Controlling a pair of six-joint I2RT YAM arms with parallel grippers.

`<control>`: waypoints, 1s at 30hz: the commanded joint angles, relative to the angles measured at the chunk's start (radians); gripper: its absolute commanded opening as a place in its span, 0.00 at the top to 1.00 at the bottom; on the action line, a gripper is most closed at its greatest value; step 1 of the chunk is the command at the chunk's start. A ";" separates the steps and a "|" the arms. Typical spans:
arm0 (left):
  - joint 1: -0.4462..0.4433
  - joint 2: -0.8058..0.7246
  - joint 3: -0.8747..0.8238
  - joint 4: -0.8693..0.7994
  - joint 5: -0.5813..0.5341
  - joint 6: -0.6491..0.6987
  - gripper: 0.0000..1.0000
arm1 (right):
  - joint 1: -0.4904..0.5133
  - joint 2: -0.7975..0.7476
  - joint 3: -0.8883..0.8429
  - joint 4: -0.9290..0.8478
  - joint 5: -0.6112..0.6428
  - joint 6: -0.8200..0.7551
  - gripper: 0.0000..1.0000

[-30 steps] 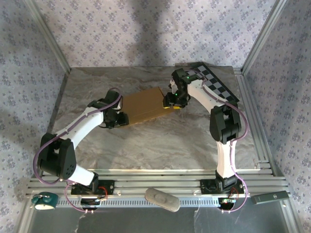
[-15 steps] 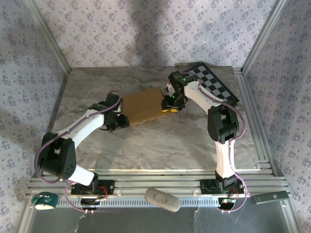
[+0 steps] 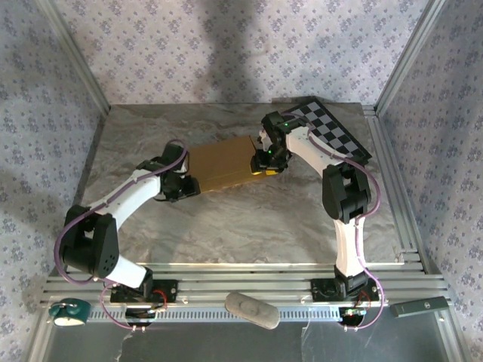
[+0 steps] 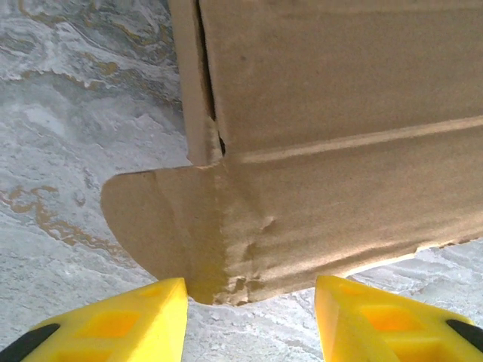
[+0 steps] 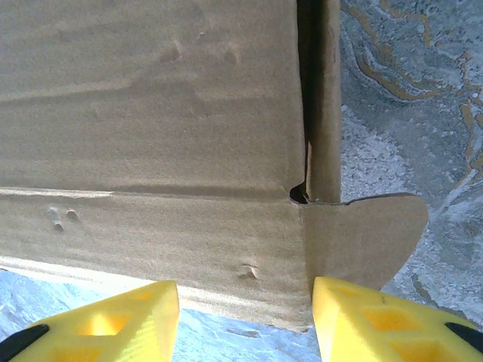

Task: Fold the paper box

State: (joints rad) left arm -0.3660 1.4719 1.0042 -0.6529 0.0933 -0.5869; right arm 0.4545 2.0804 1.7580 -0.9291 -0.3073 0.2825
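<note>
Paper box (image 3: 221, 166) lies with its lid closed but front flap untucked on the marble table (image 3: 249, 219), inside hidden, between both pincers. Left gripper (image 4: 249, 313) has jaws apart and clamps nothing, with the rounded tab (image 4: 151, 226) just ahead. Right gripper (image 5: 245, 317) likewise, the box edge just ahead.

Box (image 3: 220, 166) sits on tabletop (image 3: 249, 226), mid-width and nearer the far edge, long axis running near-left to far-right. Left gripper (image 3: 186, 184) at its left end, right gripper (image 3: 263, 164) at its right end, box between them. Left tab (image 4: 151, 219) and right tab (image 5: 370, 237) sit above the tabletop, sticking out past the box corners. Checker panel (image 3: 336, 130) is in the far right corner, behind the right gripper. On the rail (image 3: 196, 290) before the near edge: round gadget (image 3: 68, 312) left, oval pad (image 3: 251, 309) middle, flat bar (image 3: 423, 307) right.
</note>
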 commanded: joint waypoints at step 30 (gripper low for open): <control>0.043 0.179 0.178 0.002 0.053 0.064 0.59 | -0.010 0.038 0.053 -0.068 -0.011 -0.036 0.44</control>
State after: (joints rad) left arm -0.3191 1.6386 1.1500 -0.6853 0.1204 -0.5137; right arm 0.4496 2.0968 1.7775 -0.9657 -0.3077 0.2680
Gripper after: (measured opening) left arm 0.415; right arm 0.563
